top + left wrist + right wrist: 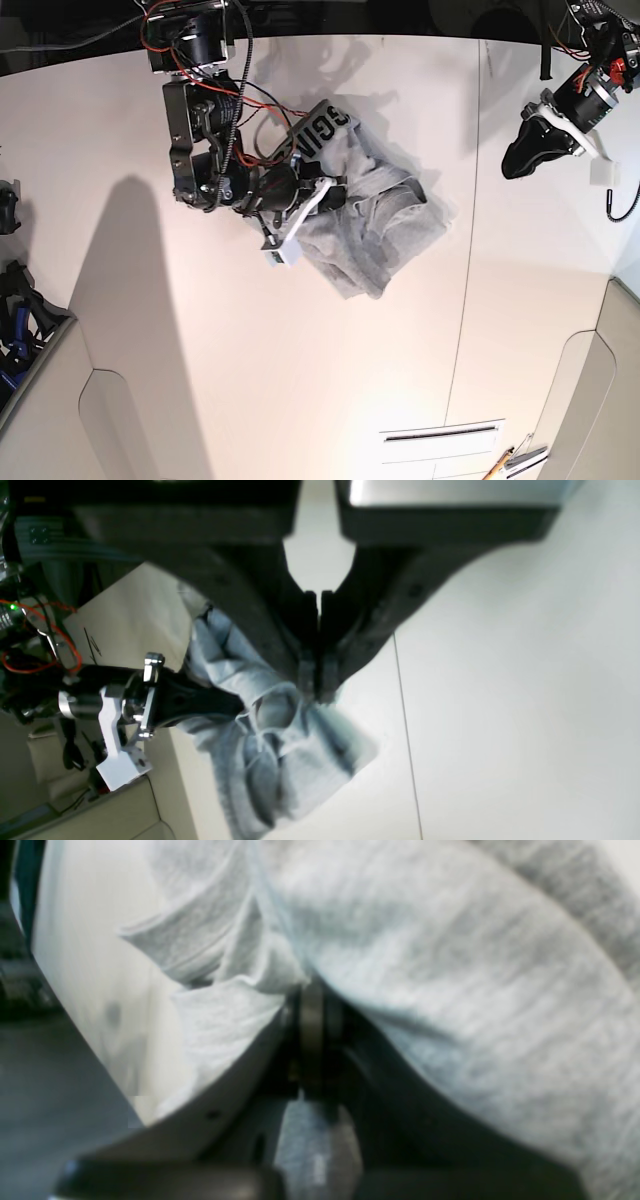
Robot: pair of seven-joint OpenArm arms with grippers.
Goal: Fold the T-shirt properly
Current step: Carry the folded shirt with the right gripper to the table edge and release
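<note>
T-shirt (370,225): crumpled heap on the white bench (300,380), far-middle, lettering peeking out
Right claw (310,1040): clamped on shirt fabric
Left claw (515,160): pinched together, holding nothing, well right of the shirt
Clutter: pencil (497,464) at near edge

Pale cream tabletop (330,380) under bright light, dark shadows along its far edge.

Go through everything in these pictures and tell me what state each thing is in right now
T-shirt: crumpled in a heap on the table, not folded, some black lettering showing.
Right pincer: at the shirt's edge, cloth bunched around its tips; grip unclear.
Left pincer: shut, empty, away from the shirt.
Table: bears the shirt.
</note>
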